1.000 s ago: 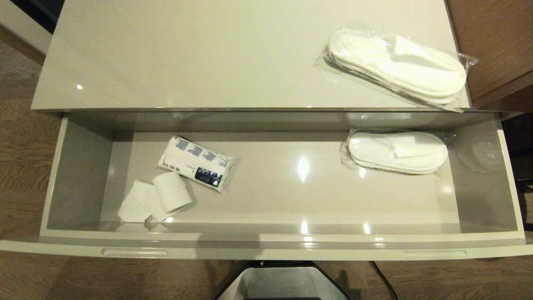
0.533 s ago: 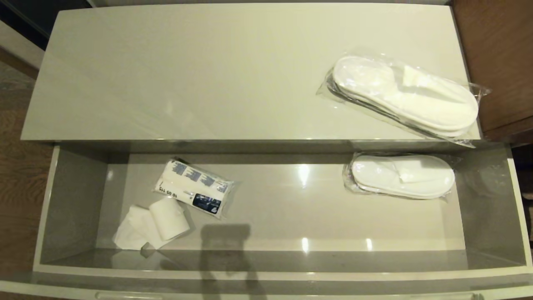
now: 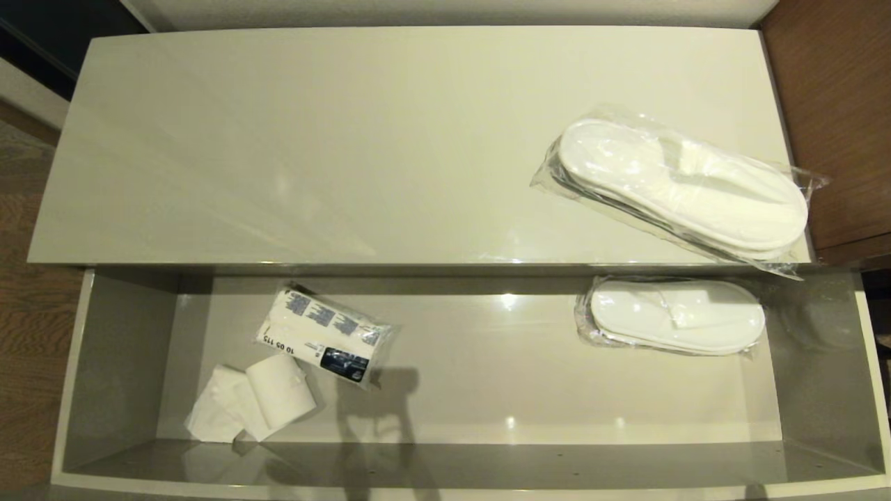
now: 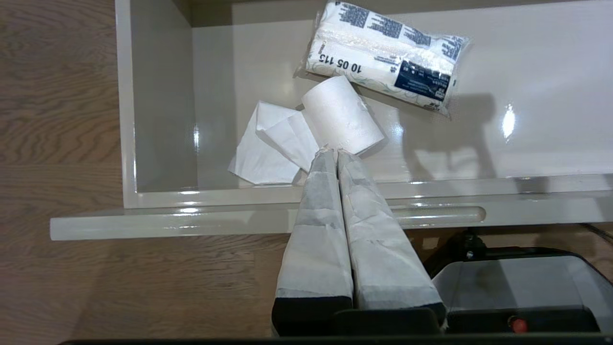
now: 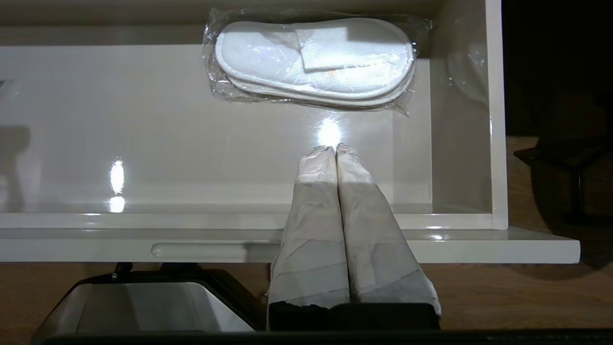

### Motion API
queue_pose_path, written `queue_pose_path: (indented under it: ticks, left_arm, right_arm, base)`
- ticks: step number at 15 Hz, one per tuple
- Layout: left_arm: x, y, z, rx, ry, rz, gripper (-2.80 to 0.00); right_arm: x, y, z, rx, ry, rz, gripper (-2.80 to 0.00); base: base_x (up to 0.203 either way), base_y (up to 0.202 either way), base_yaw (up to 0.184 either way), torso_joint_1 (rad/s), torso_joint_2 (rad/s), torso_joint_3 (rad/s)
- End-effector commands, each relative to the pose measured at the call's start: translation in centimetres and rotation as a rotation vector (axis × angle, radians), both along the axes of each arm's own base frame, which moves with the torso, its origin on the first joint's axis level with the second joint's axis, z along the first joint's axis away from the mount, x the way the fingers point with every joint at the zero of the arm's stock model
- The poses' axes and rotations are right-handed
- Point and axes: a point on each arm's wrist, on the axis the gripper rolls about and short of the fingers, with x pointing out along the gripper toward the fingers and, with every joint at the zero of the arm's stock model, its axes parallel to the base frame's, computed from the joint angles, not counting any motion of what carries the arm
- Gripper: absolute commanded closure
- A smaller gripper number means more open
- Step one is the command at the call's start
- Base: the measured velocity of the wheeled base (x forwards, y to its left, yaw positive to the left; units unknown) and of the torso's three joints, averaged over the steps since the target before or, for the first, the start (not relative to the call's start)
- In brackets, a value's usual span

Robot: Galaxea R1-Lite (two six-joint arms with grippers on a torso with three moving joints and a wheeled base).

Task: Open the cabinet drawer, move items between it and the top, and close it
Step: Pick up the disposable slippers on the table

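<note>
Only the wrist views show the left gripper (image 4: pixel 333 151) and right gripper (image 5: pixel 335 147), both closed and empty above the open cabinet drawer (image 3: pixel 118 348). The paper roll (image 3: pixel 277 391) lies near its left front corner, one slipper pair (image 3: pixel 674 316) at its right rear corner, another slipper pair (image 3: pixel 686 184) at the top's (image 3: pixel 313 153) right front corner.

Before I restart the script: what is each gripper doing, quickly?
Left gripper: shut, empty, above the drawer front.
Right gripper: shut, empty, above the drawer front.
</note>
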Motion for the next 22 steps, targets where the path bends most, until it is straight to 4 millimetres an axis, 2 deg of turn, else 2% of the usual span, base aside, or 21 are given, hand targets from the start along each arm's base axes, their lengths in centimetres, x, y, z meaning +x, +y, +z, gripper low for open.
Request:
queue_pose_path:
  ticks: [1, 22]
  left_arm:
    - [0.0, 0.0, -0.02, -0.003, 0.0, 0.001, 0.0]
    - [0.0, 0.0, -0.02, -0.009, -0.001, 0.0, 0.0]
  right_arm:
    - [0.02, 0.0, -0.04, -0.001, 0.003, 0.0, 0.0]
    - [0.02, 0.01, -0.02, -0.01, 0.001, 0.005, 0.0]
  base:
    - [0.0, 0.0, 0.0, 0.0, 0.0, 0.0]
    - [0.0, 0.0, 0.0, 0.0, 0.0, 0.0]
